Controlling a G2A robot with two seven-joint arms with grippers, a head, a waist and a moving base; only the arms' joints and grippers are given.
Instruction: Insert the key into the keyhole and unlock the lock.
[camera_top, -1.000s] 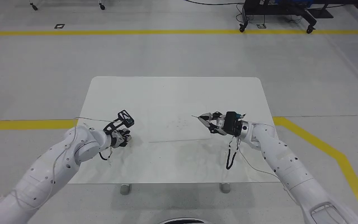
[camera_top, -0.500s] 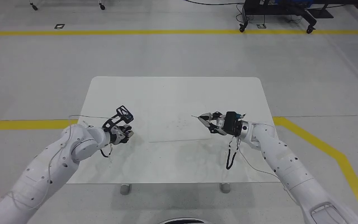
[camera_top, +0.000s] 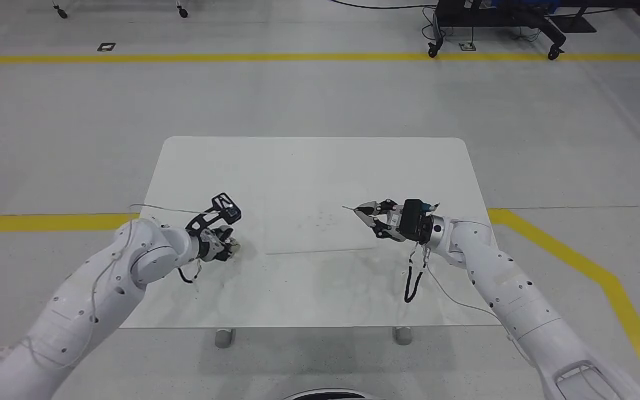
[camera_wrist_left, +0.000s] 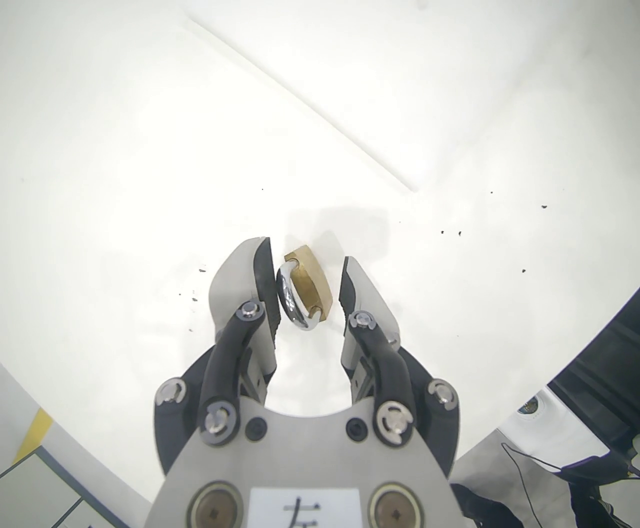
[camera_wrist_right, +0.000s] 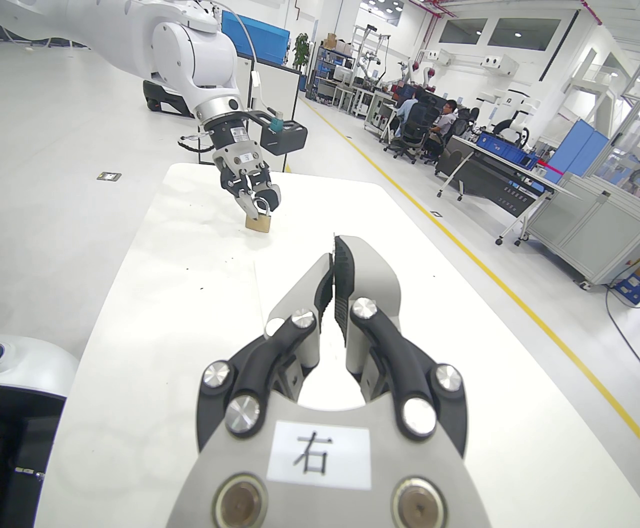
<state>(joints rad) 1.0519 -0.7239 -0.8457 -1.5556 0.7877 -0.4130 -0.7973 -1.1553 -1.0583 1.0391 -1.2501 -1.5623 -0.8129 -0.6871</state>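
A small brass padlock (camera_wrist_left: 311, 290) with a silver shackle rests on the white table (camera_top: 300, 170) at its left side. My left gripper (camera_wrist_left: 306, 254) is open around it: one pad touches the shackle, and the other finger (camera_wrist_left: 356, 290) stands a little off the brass body. From the right wrist view the padlock (camera_wrist_right: 259, 223) sits under the left gripper (camera_wrist_right: 257, 202). My right gripper (camera_wrist_right: 334, 245) is held above the table's right half, pointing toward the lock, shut on a thin key whose tip pokes past the fingertips. From above, the right gripper (camera_top: 358, 209) and left gripper (camera_top: 227, 243) are well apart.
A faint seam (camera_wrist_left: 325, 120) crosses the tabletop, with dark specks near the lock. A black cable (camera_top: 410, 280) hangs from the right forearm. Bare table surface lies between the two grippers. Workbenches and seated people are far off in the room.
The left gripper rose a little, then came back down around the padlock, slightly further right. The right arm has not moved.
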